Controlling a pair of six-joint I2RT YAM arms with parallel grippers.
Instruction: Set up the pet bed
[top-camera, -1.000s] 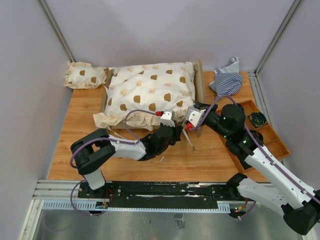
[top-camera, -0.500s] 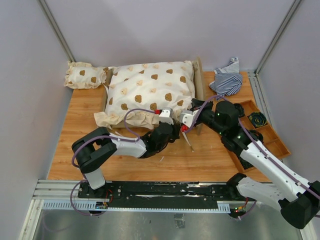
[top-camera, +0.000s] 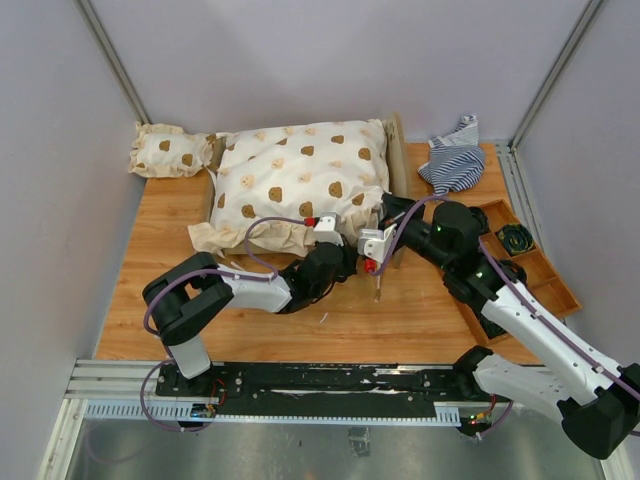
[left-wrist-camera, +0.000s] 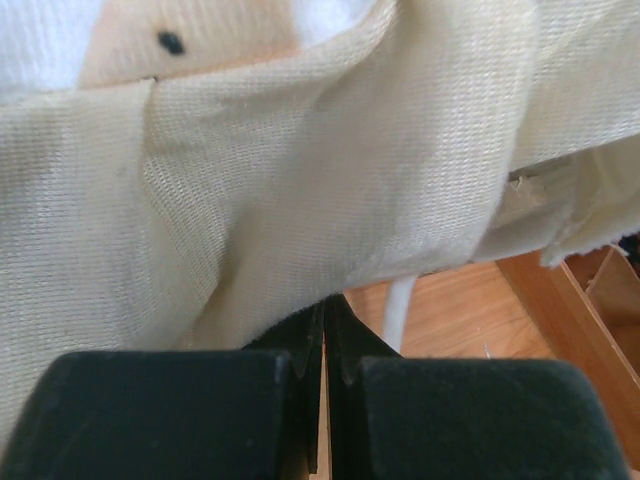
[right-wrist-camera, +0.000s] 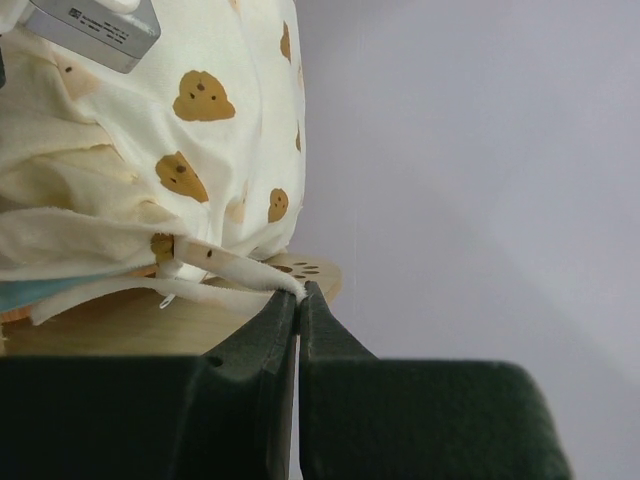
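Lately both arms have crept a little to the left along the near right corner of the large cushion (top-camera: 300, 175), and the loose strip dangling under the right wrist, which slanted off to the right a second ago, now hangs almost straight down. The cushion itself has hardly changed shape or place. The right gripper (right-wrist-camera: 298, 295) has its fingers pressed together on the end of a cream tie (right-wrist-camera: 240, 270) that runs back to the cushion's edge. The left gripper (left-wrist-camera: 322, 310) is also fully closed, its tips buried under the cushion's frill; whether any cloth is nipped between them cannot be told. The pet bed (top-camera: 397, 150) stands at the far middle of the table (top-camera: 150, 300), almost wholly covered by the large cushion, with only its right end board showing clearly. A small cushion (top-camera: 168, 150) lies at the far left, off the bed, a striped cloth (top-camera: 452, 162) is bunched at the far right, and a compartmented tray (top-camera: 530, 265) sits along the right edge. The small leftward shift reads as a tug to seat this corner, so the bedding step looks underway but unfinished, since the frill along the near left still spills outward and the small cushion is not yet placed.
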